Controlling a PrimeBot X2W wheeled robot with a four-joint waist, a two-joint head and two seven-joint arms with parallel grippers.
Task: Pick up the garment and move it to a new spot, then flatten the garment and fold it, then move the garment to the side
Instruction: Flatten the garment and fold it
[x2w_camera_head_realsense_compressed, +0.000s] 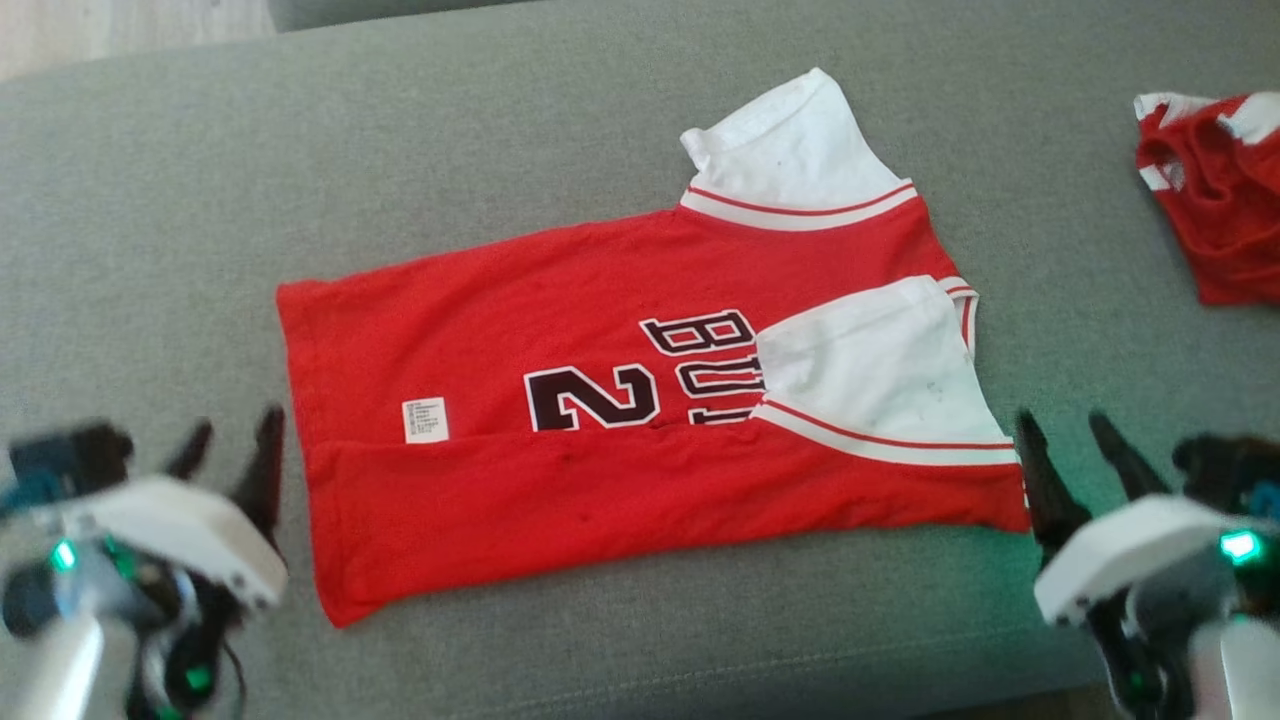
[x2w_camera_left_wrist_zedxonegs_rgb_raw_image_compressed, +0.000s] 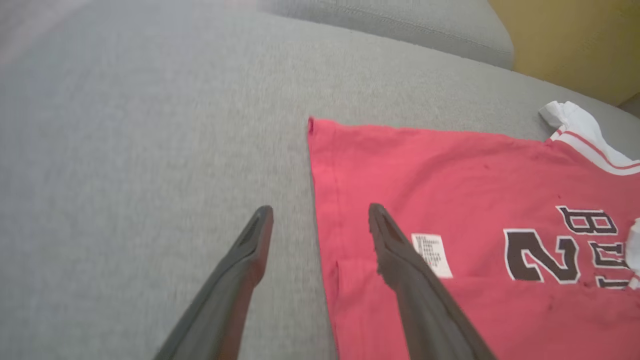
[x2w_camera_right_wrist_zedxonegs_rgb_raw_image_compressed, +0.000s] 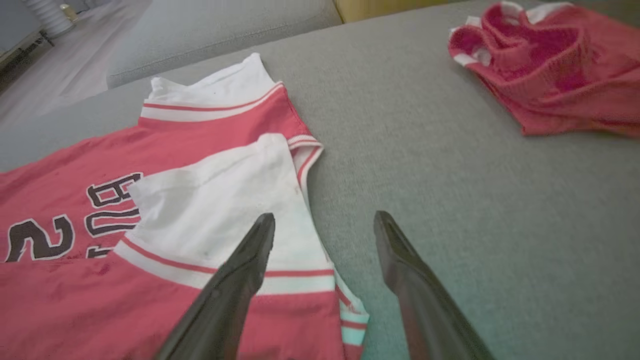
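Altogether: one jersey (x2w_camera_head_realsense_compressed: 600, 400), one crumpled top (x2w_camera_head_realsense_compressed: 1215, 210), two spread end effectors (x2w_camera_head_realsense_compressed: 238, 425) (x2w_camera_head_realsense_compressed: 1060, 420).

Couch (x2w_camera_head_realsense_compressed: 150, 200) is bearing shirt (x2w_camera_head_realsense_compressed: 600, 400) at centre | second shirt (x2w_camera_head_realsense_compressed: 1215, 200) is lying well apart at right | left gripper (x2w_camera_head_realsense_compressed: 238, 420) and right gripper (x2w_camera_head_realsense_compressed: 1058, 418) are flanking shirt's near edge

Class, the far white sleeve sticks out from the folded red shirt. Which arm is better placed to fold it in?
Right, probably. The right pincer stands open beside the shoulder end of the shirt, where that sleeve lies; the left pincer is open at the hem, the opposite end.
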